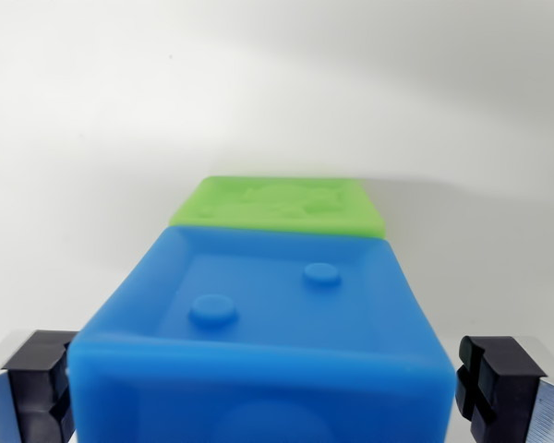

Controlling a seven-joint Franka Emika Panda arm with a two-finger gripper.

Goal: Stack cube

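White, bare tabletop point(277, 92) fills the background. On the green cube, close under the camera, sits the blue cube point(258, 332), its side face recessed with two raised round studs. Under the blue cube lies the green cube point(279, 205), higher in view, with embossed relief on its side. The claw point(277, 392) is spread wide, its black pads point(39, 383) flanking the blue cube on either side; whether they touch its sides cannot be told.
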